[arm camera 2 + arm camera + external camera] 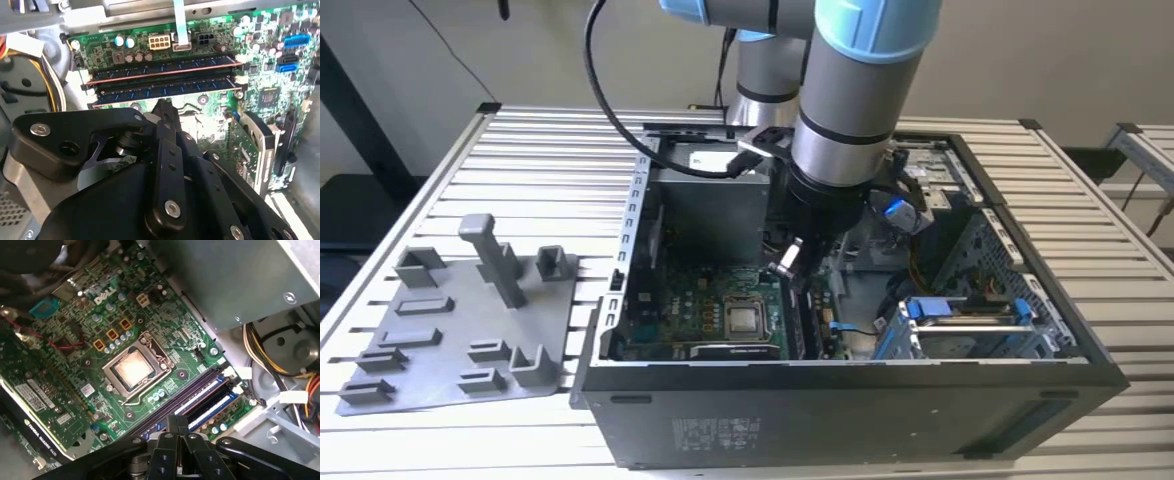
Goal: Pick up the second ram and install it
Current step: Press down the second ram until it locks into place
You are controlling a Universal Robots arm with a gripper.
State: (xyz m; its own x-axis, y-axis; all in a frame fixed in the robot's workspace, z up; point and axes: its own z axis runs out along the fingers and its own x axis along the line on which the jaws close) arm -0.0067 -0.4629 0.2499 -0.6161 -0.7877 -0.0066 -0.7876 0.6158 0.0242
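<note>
At the exterior view's left, a grey fixture plate (454,340) lies flat on the slatted metal table (547,160), carrying several upright grey posts (487,255) and low blocks; no memory stick stands in any of them. Just beside it, toward the exterior view's right, sits the open computer case (854,400), lying on its side with the interior facing up. Inside the case are the green motherboard (707,310) with its bare silver processor (746,320), a grey box against the far wall, a bundle of cables, and a blue-trimmed drive cage (961,315) at the exterior view's right.

The robot arm (867,90) reaches down into the middle of the case, and the gripper (790,262) hangs low over the board next to the processor socket.

In the second wrist view the gripper (162,107) is above the long memory slots (165,80). Two sticks appear seated there side by side: one farther from the fingers, and the second ram (165,88) in the nearer slot, lying level along it (its white end latches show at both ends). The black fingers (165,117) are drawn close together with nothing between them, their tips just short of the ram, so the jaws are narrow and empty.

In the first wrist view the gripper (176,422) hovers at the edge of the slots (200,400), beside the square processor socket (134,369), with a graphics card (45,410) standing on the far side of the board.
</note>
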